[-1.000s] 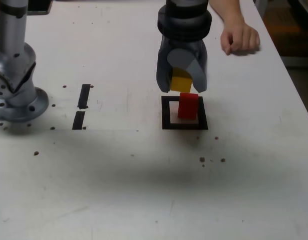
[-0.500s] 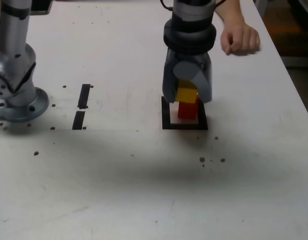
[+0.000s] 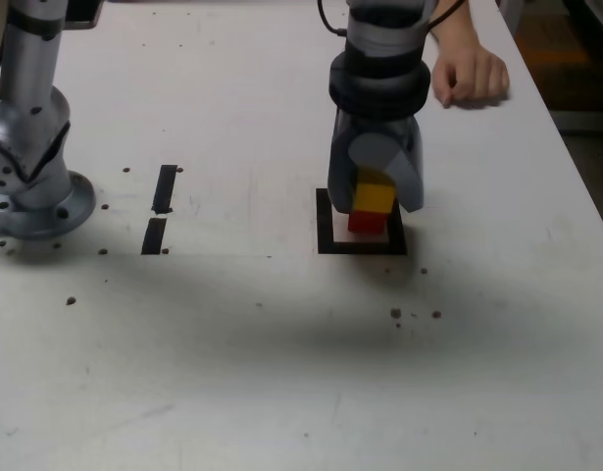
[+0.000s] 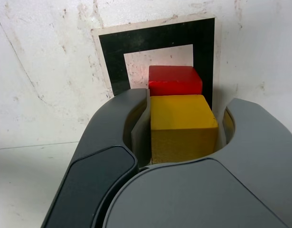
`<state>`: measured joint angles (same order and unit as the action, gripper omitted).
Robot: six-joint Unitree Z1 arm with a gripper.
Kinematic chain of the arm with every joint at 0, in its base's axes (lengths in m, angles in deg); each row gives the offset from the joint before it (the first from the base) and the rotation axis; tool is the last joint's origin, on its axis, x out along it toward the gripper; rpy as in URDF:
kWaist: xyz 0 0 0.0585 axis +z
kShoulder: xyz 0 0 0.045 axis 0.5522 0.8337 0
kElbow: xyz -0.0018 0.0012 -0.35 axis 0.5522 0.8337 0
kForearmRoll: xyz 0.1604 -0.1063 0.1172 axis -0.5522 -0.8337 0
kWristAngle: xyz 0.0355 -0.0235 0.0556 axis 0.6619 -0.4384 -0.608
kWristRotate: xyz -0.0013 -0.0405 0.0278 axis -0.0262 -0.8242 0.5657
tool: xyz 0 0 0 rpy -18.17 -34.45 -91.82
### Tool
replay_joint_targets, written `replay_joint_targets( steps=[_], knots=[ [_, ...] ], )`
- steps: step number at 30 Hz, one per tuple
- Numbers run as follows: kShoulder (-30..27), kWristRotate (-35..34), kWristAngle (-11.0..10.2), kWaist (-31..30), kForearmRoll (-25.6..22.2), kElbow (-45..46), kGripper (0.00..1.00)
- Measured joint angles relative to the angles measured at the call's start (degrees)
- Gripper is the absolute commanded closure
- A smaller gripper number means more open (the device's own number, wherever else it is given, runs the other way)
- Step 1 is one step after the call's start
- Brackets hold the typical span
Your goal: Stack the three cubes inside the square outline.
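Exterior view: the gripper [image 3: 376,196] hangs straight down over the square outline [image 3: 326,224], jaws pointing at the table [image 3: 281,343]. Yellow cube [image 3: 374,195] sits between the jaws, gripped on two opposite sides, jaws no wider than the cube. Right under it the red cube [image 3: 366,223] stands inside the square outline on its white centre; the yellow cube looks to be resting on top of the red one, contact not certain from here. Yellow cube sits square, its edges roughly in line with the outline's sides — cubes, so no long axis to report. Green cube not seen. Two short black tape strips [image 3: 160,206] lie well apart from the outline, toward the exterior view's left, end to end. Arm base [image 3: 31,147] stands further that way. A person's hand [image 3: 468,74] rests on the table beyond the outline, behind the gripper.

Wrist view: gripper [image 4: 183,137] holds the yellow cube [image 4: 183,127] — one finger flat against its side, the other finger at the opposite side. Red cube [image 4: 174,80] shows just past the yellow one, within the square outline [image 4: 155,40], faces parallel to the tape. Table [image 4: 41,71] scuffed around the outline.
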<state>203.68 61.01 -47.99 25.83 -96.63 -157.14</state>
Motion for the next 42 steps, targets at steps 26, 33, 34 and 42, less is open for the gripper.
replay_joint_targets(
  steps=[26, 33, 34, 42],
  knots=[
    [-6.11, -0.01, -2.97, 1.36, -6.57, 0.39, 0.18],
    [-8.91, 0.69, -6.69, 1.93, -13.10, -4.48, 0.13],
    [-9.05, 1.35, -7.09, 2.38, -13.54, -5.00, 0.12],
    [-7.50, 14.04, -4.74, 10.24, -12.04, -6.80, 0.06]
  ],
)
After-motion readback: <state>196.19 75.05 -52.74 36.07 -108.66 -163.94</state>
